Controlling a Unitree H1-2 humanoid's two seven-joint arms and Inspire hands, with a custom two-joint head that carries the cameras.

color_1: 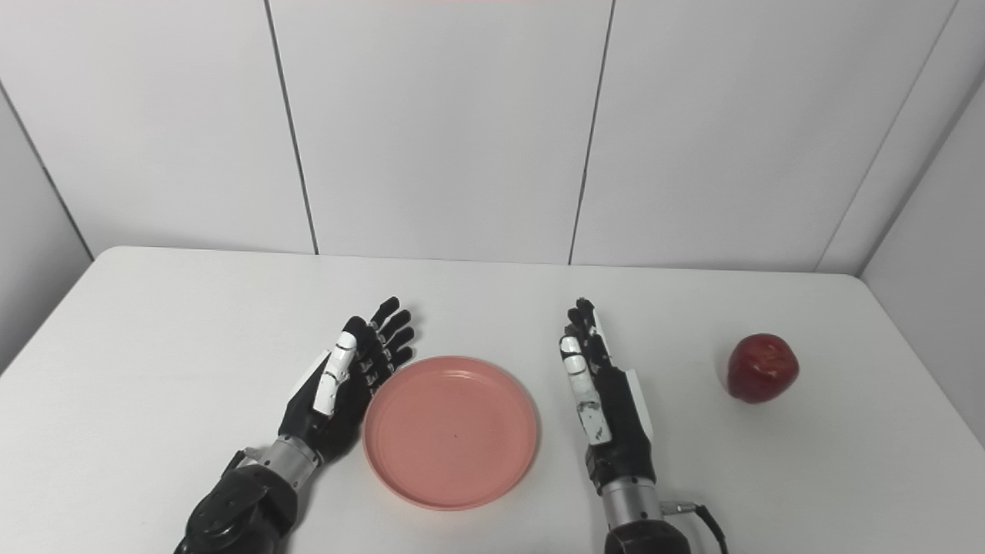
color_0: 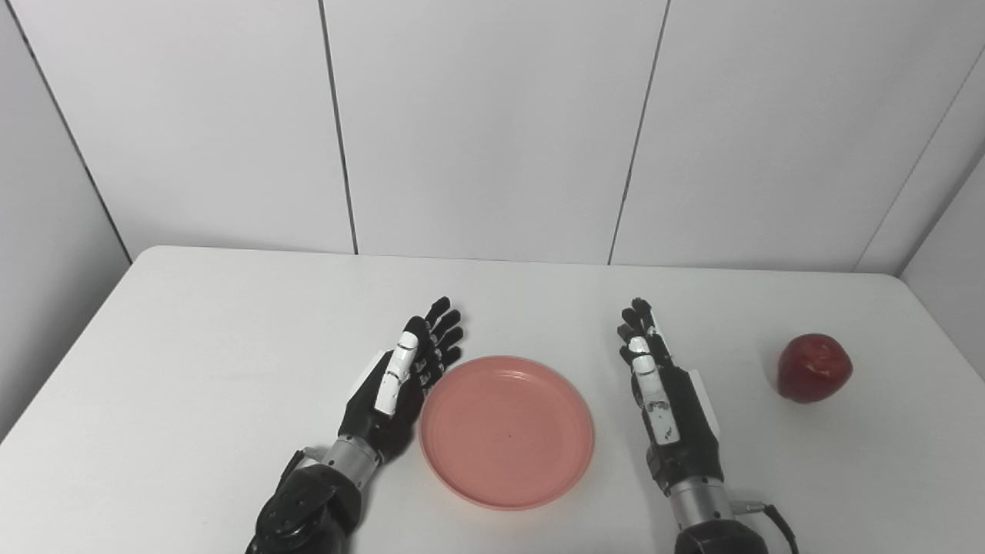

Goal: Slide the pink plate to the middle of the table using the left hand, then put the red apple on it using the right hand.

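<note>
Left eye view shows the pink plate [color_0: 506,431] lying flat near the middle of the white table [color_0: 192,346], toward the front edge. Just beside its left rim stands the left hand [color_0: 400,377], on edge, fingers straight and spread a little, holding nothing (whether it touches the rim is hard to tell). To the plate's right, slightly apart, the right hand [color_0: 662,392] likewise stands with straight fingers, grasping nothing. Well off to the right, the red apple [color_0: 813,368] sits alone on the tabletop.
</note>
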